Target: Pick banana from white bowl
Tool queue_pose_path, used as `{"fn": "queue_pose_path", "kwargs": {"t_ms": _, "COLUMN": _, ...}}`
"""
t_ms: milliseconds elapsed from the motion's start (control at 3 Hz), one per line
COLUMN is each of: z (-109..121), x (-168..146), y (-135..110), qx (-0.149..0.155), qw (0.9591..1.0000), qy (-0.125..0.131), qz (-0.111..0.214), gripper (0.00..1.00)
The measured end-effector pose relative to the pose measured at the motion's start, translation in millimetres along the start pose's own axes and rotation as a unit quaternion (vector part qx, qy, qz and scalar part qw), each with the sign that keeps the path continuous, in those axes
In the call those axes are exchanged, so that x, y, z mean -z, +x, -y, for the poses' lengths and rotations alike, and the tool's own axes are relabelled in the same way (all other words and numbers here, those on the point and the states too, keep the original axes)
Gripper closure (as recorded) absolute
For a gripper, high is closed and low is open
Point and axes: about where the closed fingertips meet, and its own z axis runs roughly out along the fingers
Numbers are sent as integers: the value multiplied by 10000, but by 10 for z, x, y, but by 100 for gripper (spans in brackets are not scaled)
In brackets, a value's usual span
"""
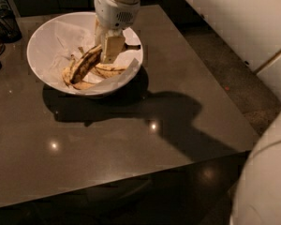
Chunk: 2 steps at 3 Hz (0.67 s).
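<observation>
Dark table (131, 139), streaked banana (84, 64), claw (111, 48) in bowl (42, 41)

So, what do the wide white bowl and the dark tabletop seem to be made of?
The wide white bowl looks like glazed ceramic or plastic: smooth, even wall. The dark tabletop seems polished stone or laminate; it mirrors lights. The gripper is inside the bowl, at the streaked banana.

No text, label, brand or number was readable; the gripper (107, 53) was down inside the white bowl (43, 39).
</observation>
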Motion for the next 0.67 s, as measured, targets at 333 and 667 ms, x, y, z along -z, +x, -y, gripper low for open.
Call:
{"fn": "queue_pose_path", "kwargs": {"t_ms": 333, "z": -302, "x": 292, "y": -22, "qx": -266, "qw": 9987, "qy": 426, "qz": 74, "gripper": 100}}
{"fn": "queue_pose_path", "kwargs": {"t_ms": 667, "z": -302, "x": 292, "y": -24, "qx": -264, "qw": 9987, "qy": 426, "qz": 76, "gripper": 100}}
